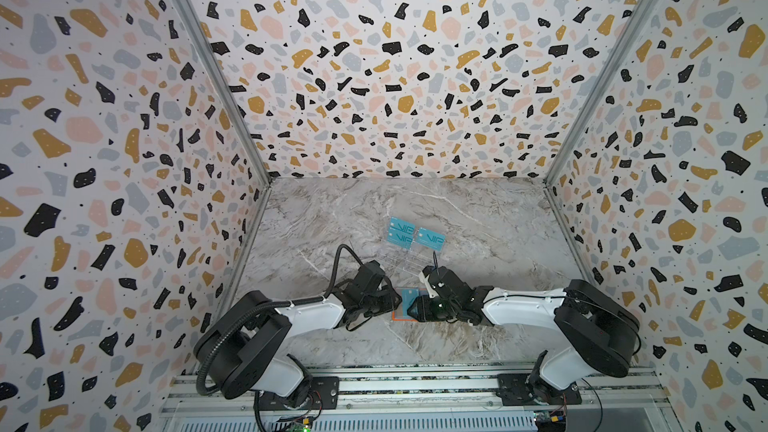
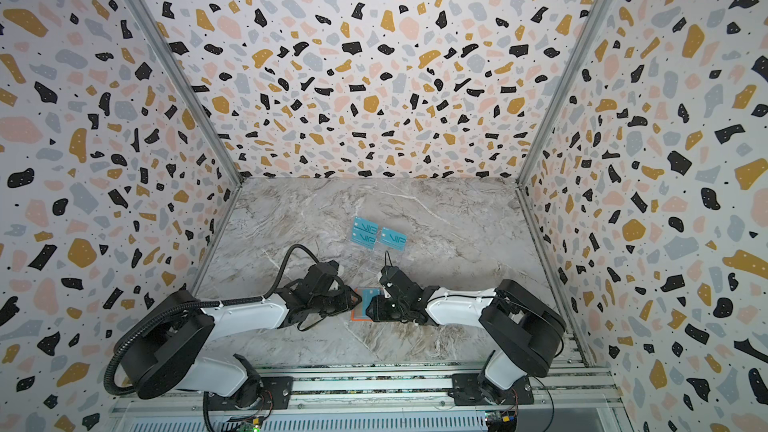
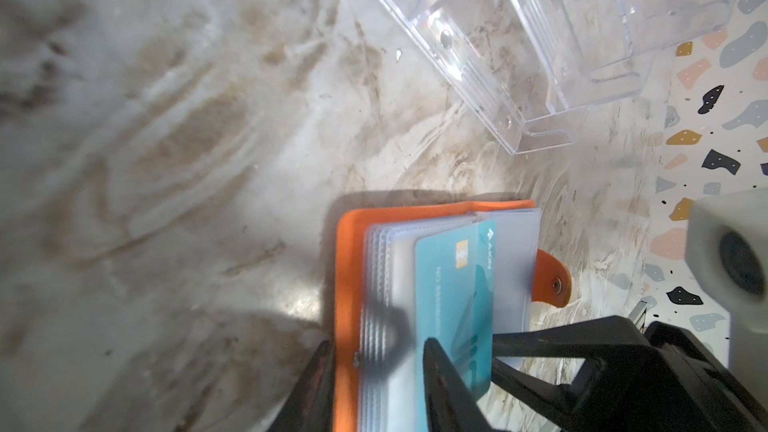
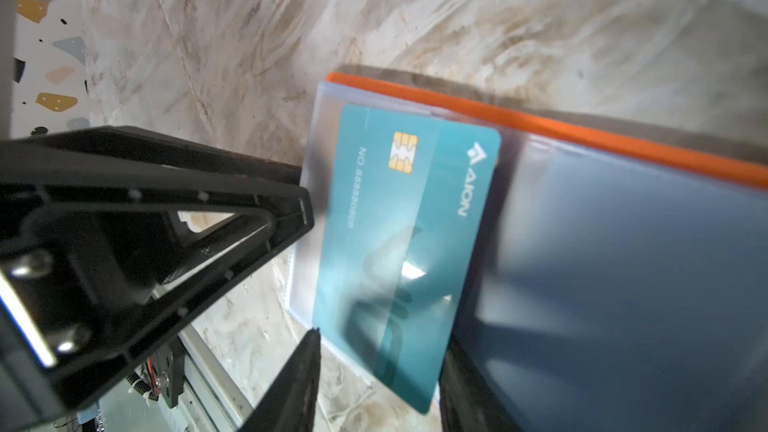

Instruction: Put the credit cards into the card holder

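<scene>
Now, your orange leather-like folding card holder [image 3: 347, 284] lies open on the grey marble table [image 1: 478, 222], near the arm bases and between both arms. Your right end effector [image 4: 384, 340] has its jaws part open at the two long edges of a teal plastic card with a gold chip [image 4: 399, 243]. The far end of this card sits under a cloudy transparent sleeve [image 4: 316, 160] of the holder, and the near end is outside. Your left end effector [image 3: 378, 344] has its jaws around the pack of sleeves, but I cannot tell if they press. Behind the holder, the clear acrylic tiered stand [image 1: 399, 261] carries three more teal VIP cards [image 1: 432, 238].
</scene>
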Available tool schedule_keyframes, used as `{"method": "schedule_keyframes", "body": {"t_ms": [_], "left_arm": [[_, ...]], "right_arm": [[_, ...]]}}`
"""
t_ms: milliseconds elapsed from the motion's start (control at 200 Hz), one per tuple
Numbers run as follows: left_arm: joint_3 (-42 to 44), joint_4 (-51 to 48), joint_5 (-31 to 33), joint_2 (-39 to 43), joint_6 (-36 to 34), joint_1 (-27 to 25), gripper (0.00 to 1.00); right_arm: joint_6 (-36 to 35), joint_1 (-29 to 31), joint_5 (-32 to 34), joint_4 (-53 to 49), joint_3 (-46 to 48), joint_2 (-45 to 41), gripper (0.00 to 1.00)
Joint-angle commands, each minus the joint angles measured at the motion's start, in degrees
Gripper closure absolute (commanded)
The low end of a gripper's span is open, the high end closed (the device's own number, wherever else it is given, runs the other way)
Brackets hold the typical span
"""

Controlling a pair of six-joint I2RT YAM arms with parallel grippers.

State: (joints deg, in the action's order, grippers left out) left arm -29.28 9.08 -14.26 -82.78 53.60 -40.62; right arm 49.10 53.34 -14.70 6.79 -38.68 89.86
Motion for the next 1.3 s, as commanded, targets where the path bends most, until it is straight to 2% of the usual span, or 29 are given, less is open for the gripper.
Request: {"method": "schedule_keyframes", "body": {"t_ms": [0,255,531,811,996,1136,1296], "left_arm": [[0.6,1.7,-0.7,0.3,0.5,-0.5,0.63],[0.7,3.5,-1.7,0.1,1.2,-0.5,0.63],[0.9,3.5,-1.8,0.9,1.6,-0.5,0.63],[-0.4,0.5,-0.8,1.1,0.7,-0.4,0.59],[-2.3,-3.2,0.0,1.3,-0.9,-0.2,0.54],[-3.1,-6.0,0.9,2.1,-1.8,0.2,0.48],[-3.2,-7.0,0.2,2.6,-2.1,1.0,0.45]], "right_arm": [[-3.0,0.5,1.2,-2.4,-3.0,1.1,0.53],[-9.8,1.6,1.2,-4.3,-7.5,2.0,0.53],[-12.8,1.5,0.7,-10.5,-11.1,6.3,0.52],[-13.6,-0.9,1.1,-14.8,-10.3,0.4,0.50],[-16.6,-3.5,0.6,-16.8,-11.4,-0.1,0.51],[-18.4,-5.2,-0.3,-15.0,-11.2,0.7,0.59],[-19.8,-7.2,-1.5,-13.2,-10.4,2.8,0.79]]}}
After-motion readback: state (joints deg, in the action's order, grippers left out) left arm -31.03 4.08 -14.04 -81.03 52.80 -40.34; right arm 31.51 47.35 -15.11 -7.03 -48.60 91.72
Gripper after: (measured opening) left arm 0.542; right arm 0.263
